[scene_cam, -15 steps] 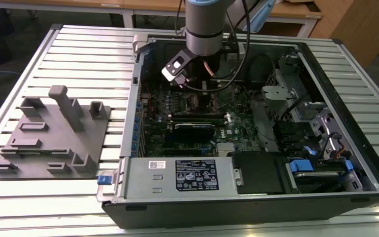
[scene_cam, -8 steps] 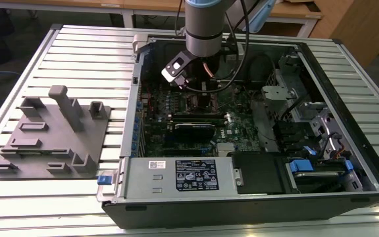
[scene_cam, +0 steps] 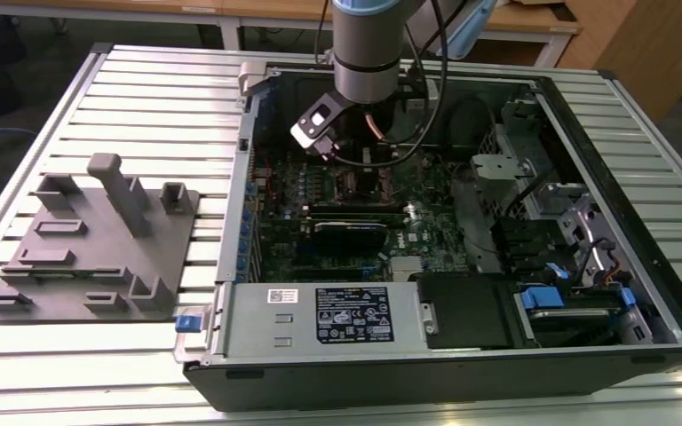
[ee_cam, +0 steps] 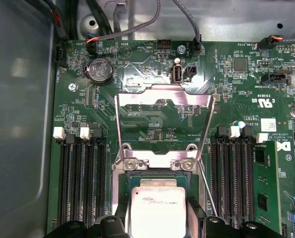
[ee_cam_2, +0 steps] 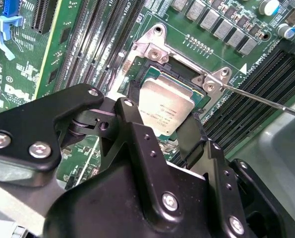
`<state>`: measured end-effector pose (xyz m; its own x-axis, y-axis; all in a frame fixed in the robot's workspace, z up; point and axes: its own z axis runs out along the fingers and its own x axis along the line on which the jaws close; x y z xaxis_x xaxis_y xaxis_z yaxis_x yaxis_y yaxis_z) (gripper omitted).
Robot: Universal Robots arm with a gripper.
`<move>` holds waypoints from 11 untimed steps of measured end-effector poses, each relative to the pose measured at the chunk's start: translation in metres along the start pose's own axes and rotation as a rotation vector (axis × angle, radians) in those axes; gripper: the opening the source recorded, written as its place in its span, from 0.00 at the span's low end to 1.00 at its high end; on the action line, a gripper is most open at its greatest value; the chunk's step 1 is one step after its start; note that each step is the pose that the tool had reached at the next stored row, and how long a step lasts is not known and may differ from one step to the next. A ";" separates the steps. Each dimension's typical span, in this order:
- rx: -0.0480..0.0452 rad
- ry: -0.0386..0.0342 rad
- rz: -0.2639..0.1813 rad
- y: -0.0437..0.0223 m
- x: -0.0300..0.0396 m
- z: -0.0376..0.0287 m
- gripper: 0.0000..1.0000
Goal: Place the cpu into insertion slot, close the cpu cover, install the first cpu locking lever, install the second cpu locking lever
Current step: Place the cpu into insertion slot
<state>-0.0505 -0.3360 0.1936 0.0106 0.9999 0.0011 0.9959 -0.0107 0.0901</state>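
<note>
Your tool (ee_cam_2: 163,124) has its two fingers pressed on the sides of the cpu (ee_cam_2: 164,110) and holds it. The cpu is right over the insertion slot (ee_cam_2: 179,73) in the green board (ee_cam: 236,99). You cannot tell if it is all the way down. The cpu cover (ee_cam: 187,96) is flipped open, just beside the slot.

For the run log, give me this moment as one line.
claw: shut on cpu | cpu: at insertion slot | cpu cover: open
</note>
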 end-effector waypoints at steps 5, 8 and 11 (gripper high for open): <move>-0.0001 0.0004 0.000 0.0002 -0.0001 -0.0002 0.54; -0.0001 0.0014 0.000 0.0004 -0.0001 -0.0014 0.54; -0.0002 0.0019 0.000 0.0004 -0.0005 -0.0011 0.54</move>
<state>-0.0502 -0.3365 0.1947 0.0106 0.9999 0.0030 0.9959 -0.0108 0.0903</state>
